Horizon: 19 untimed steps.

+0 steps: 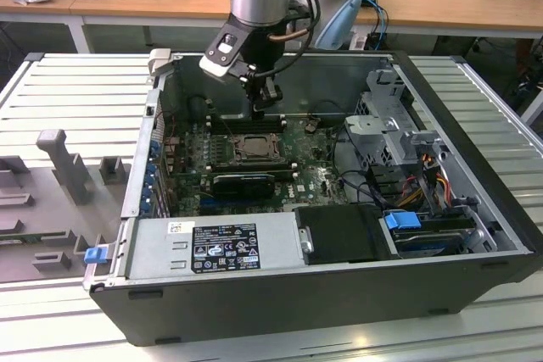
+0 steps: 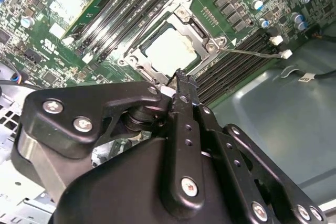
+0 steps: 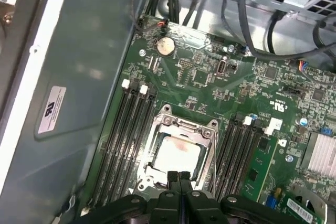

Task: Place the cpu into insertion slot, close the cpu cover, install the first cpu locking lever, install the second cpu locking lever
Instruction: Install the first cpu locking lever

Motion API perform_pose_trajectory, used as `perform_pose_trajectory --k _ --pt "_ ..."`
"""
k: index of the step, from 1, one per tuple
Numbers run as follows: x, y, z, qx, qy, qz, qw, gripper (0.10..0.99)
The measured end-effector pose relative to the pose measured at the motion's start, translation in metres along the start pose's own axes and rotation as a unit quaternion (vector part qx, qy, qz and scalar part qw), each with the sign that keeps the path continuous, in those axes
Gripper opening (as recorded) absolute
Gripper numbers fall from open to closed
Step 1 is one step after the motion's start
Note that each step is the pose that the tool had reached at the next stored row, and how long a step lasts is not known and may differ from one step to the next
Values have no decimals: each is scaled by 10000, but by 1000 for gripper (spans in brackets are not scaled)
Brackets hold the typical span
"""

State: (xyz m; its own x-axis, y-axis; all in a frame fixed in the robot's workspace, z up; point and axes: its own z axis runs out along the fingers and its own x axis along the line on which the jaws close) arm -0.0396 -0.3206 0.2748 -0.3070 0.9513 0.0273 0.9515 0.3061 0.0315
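Observation:
The insertion slot (image 1: 252,148) sits mid-board inside the open computer case. The cpu (image 3: 176,154) (image 2: 169,51), a pale square chip, lies flat in it. The cpu cover (image 3: 210,141) (image 2: 198,29), a silver-grey frame, lies down around the chip. A thin metal lever rod (image 2: 252,52) sticks out from one socket corner over the memory slots. My gripper (image 1: 265,103) (image 3: 180,178) (image 2: 181,78) hangs just above the socket's edge, fingers pressed together with nothing seen between them.
Long black memory slots (image 3: 125,140) (image 3: 239,148) flank the socket on both sides. A black card (image 1: 243,182) lies in front of it in the exterior view. Drive cages and cables (image 1: 399,137) fill the case on the exterior view's right; a power supply (image 1: 212,247) lines the near wall.

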Motion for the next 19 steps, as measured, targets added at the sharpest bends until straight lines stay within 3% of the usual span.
perform_pose_trajectory --k 7,11,15,18,19 --pt "0 0 0 7 9 -274 9996 106" --pt "0 0 0 17 19 -615 9981 106" --pt "0 0 7 31 35 -1118 9937 106" --pt "0 0 13 39 45 -1439 9896 106" --pt "-1 -1 14 44 49 -1585 9873 106"
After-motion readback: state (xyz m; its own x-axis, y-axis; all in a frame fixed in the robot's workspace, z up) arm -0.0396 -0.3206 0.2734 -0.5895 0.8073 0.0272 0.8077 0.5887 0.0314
